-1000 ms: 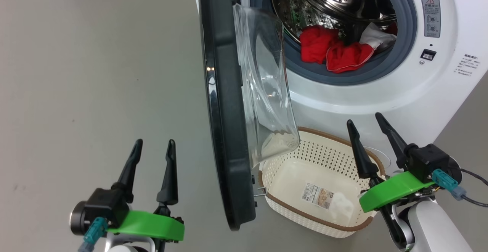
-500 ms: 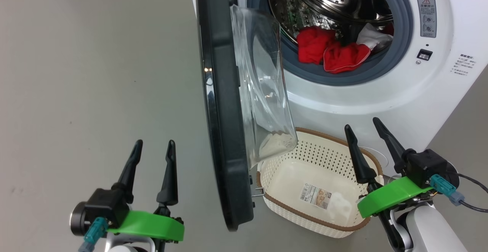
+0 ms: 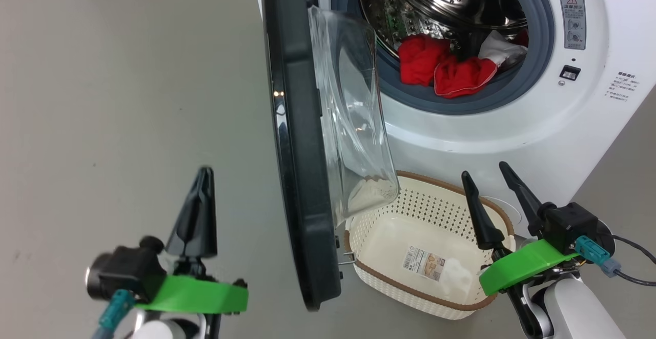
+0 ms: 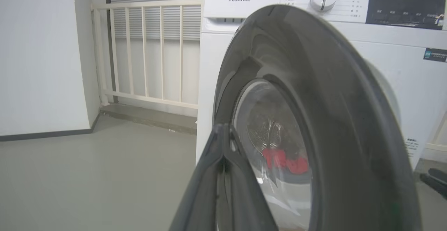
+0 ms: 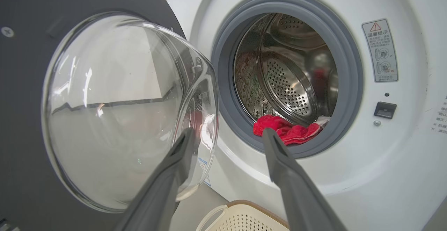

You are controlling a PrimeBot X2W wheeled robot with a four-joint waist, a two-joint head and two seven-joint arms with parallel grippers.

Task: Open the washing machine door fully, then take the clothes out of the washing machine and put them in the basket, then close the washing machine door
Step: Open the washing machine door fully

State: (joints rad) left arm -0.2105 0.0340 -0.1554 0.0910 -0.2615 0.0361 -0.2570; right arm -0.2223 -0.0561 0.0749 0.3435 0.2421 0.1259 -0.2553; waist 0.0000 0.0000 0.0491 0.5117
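Standing half open on the washing machine (image 3: 512, 134), the washing machine door (image 3: 300, 175) now has the left gripper (image 3: 206, 171) beside it, fingers just pressed together, likely readying a push to open it fully. Edge-on in the head view, its rim runs up and down, glass bowl bulging right above the basket (image 3: 410, 205); the right gripper's (image 3: 484, 170) fingers stand spread.

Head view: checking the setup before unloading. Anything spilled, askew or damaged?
Nothing stands out. The clothes lie inside the washing machine, none on the floor; the basket sits upright and empty in front, beside the open washing machine door.
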